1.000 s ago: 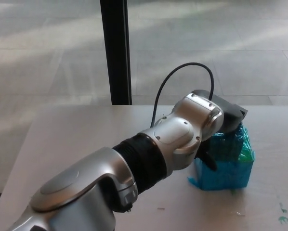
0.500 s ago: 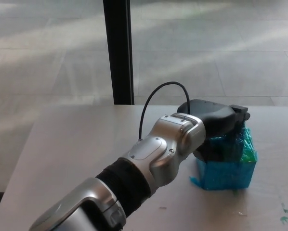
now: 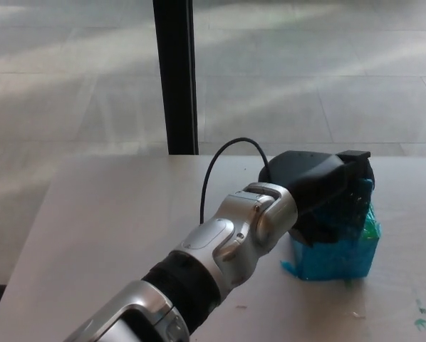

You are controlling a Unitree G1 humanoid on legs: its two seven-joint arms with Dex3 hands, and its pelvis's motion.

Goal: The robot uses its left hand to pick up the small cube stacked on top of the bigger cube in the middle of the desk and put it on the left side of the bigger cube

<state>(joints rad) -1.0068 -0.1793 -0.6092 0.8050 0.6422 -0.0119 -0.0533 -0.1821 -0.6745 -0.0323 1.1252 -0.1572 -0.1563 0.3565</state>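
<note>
The bigger blue-green cube (image 3: 335,258) stands on the pale desk (image 3: 113,221) at the right. The small blue cube (image 3: 345,211) sits on top of it, mostly covered. My left arm reaches in from the lower left, and my black left hand (image 3: 314,191) wraps over the small cube, one finger on its far side and the thumb on its near side. I cannot tell whether the small cube still touches the bigger one. My right hand does not show.
A black cable (image 3: 224,160) loops up from the left wrist. A black post (image 3: 175,75) stands behind the desk's far edge. Small green flecks (image 3: 418,322) lie on the desk at the lower right. Tiled floor lies beyond.
My left forearm has turned and the hand has settled further over the small cube, its fingers closing around it. The bigger cube has stayed put.
</note>
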